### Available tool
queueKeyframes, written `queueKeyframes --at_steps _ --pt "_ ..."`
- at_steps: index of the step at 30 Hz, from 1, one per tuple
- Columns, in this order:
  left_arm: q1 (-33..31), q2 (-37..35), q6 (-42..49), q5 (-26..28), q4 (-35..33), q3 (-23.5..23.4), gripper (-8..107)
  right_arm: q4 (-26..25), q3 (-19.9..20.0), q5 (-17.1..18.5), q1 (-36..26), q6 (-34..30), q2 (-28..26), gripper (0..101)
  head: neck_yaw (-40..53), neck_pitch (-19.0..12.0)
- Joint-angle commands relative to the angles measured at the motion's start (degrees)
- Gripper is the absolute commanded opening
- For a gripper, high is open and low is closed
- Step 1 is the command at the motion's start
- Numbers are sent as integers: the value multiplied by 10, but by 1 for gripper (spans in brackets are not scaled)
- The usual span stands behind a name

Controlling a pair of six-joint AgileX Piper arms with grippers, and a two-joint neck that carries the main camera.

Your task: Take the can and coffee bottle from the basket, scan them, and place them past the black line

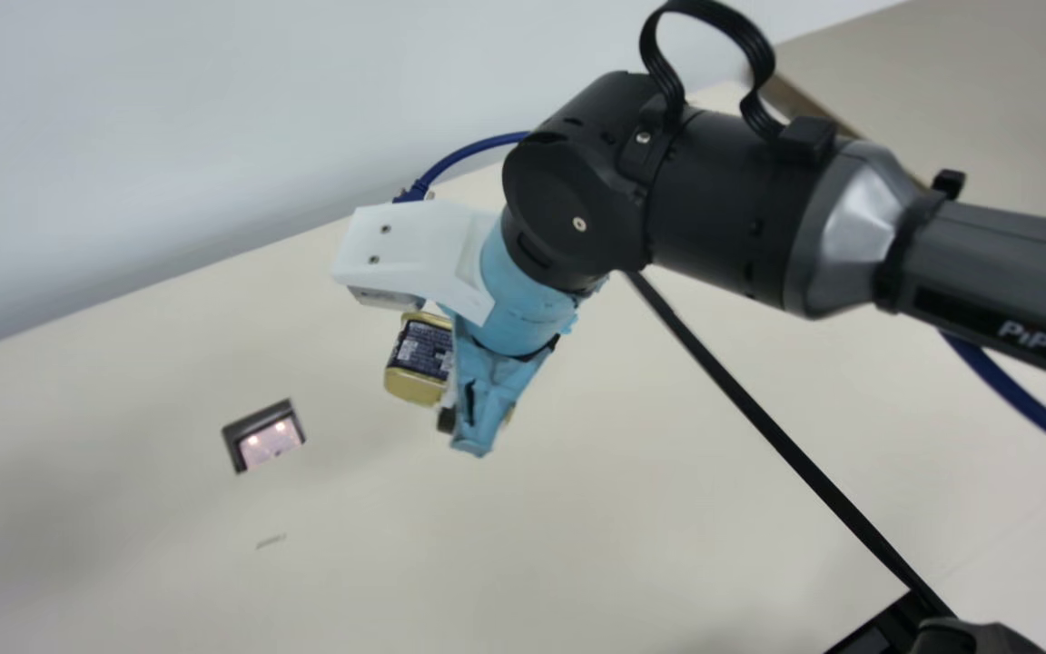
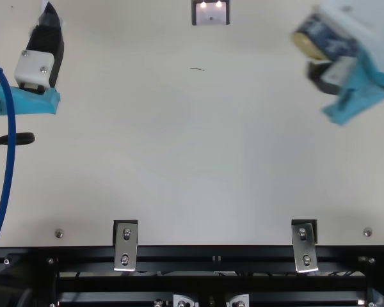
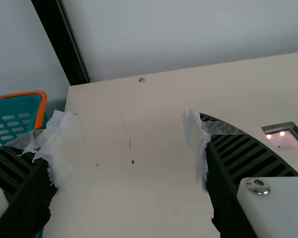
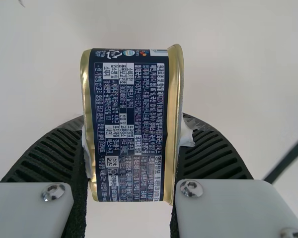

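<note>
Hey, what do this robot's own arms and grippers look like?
The right arm is black and rounded, with a silver collar, pale lettering, a looped black ribbon cable, a blue cable and a light-blue wrap. The left gripper and right gripper have black ribbed fingers with whitish tape near the tips, and pale plates with silver screws.

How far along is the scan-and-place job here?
Done: the can is out of the basket. In hand: the right gripper grips it. Remaining: placing it past the black line. I can't tell whether it's scanned, or the coffee bottle's stage.
</note>
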Motion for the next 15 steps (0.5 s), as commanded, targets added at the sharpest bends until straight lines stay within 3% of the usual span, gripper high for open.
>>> queueKeyframes --at_steps 1,8,15 --pt "0 0 0 0 0 0 90 8 44 0 -83 -15 -40 0 -38 -19" --pt "0 0 0 0 0 0 90 42 99 8 -255 -95 -106 0 -136 -35" --pt "0 0 0 0 0 0 90 66 114 7 -431 -181 -128 0 -136 -35"
